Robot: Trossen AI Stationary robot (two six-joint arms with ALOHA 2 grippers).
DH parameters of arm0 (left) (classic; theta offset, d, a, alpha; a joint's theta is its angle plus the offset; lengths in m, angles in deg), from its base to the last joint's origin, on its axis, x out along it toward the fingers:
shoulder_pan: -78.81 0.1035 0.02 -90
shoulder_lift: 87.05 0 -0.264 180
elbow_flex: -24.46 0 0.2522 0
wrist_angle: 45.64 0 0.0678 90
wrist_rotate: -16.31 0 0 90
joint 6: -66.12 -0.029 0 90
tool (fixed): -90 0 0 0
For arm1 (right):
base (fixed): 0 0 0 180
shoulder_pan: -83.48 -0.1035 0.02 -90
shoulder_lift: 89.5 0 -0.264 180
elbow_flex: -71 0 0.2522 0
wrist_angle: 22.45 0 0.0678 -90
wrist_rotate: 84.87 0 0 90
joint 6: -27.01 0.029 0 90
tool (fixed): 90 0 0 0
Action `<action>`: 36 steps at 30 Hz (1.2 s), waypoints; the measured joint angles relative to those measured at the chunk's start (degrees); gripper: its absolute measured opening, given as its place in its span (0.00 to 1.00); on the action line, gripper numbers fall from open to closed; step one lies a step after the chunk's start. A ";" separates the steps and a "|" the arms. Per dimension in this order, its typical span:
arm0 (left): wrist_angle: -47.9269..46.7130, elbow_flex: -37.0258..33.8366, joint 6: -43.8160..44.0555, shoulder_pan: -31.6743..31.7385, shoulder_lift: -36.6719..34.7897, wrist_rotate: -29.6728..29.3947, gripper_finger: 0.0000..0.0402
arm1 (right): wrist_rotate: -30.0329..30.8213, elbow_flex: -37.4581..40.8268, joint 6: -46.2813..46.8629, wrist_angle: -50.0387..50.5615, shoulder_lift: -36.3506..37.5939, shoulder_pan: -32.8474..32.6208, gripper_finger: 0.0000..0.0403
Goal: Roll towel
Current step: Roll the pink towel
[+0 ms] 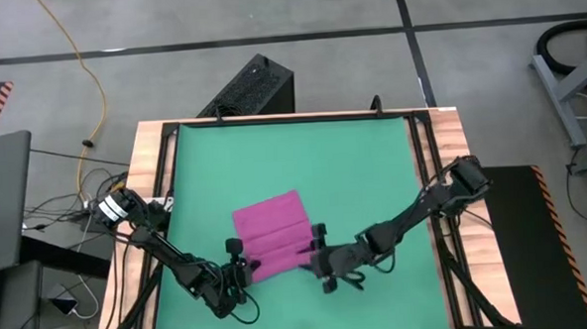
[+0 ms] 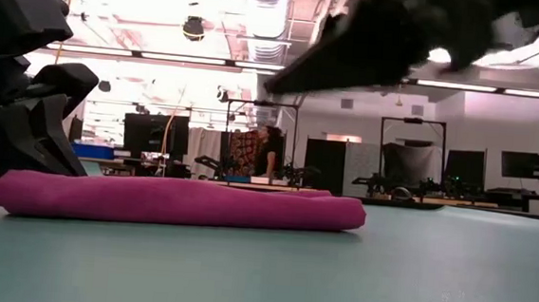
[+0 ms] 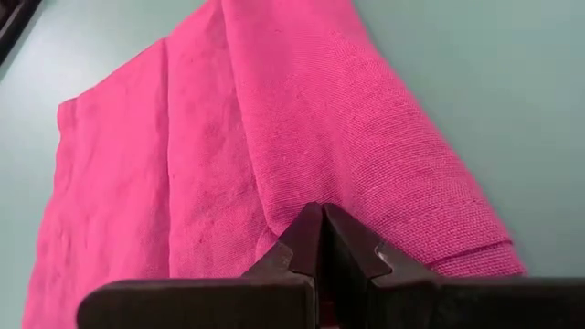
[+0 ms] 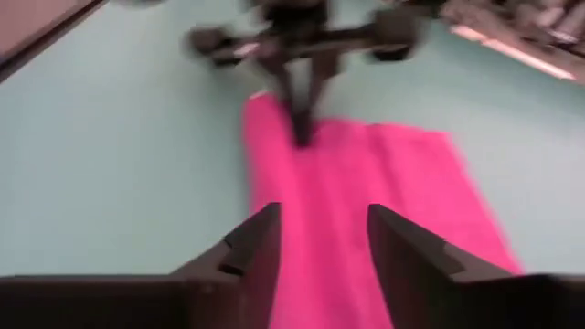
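On the wide green mat (image 1: 353, 172) covering the wooden table, a thin magenta-pink cloth towel (image 1: 272, 235) lies partly rolled into a low, thick band near the front edge, its long axis running between the two dark arms. At one end the left gripper (image 3: 322, 239) has its fingers pressed together, pinching the towel's fold. At the other end the right gripper (image 4: 322, 239) is just beside the towel with fingers apart, holding nothing, so the left arm looks nearer for the next roll.

Bright ceiling lights (image 2: 193, 27) glare overhead in the low view; the right wrist view is motion-blurred.
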 joint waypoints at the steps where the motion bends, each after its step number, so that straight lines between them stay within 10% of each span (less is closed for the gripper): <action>1: -0.10 0.00 -0.05 0.00 0.00 0.02 0.00 | -0.53 0.00 -0.65 -0.07 -0.96 -0.52 0.50; 28: 0.72 -3.53 -0.24 0.07 -0.24 1.94 0.00 | 2.68 -0.48 -7.59 7.82 -12.37 3.22 0.57; 36: 1.07 -3.63 -1.62 0.09 -0.74 1.98 0.00 | 2.22 -0.22 -4.97 9.89 -12.59 4.71 0.43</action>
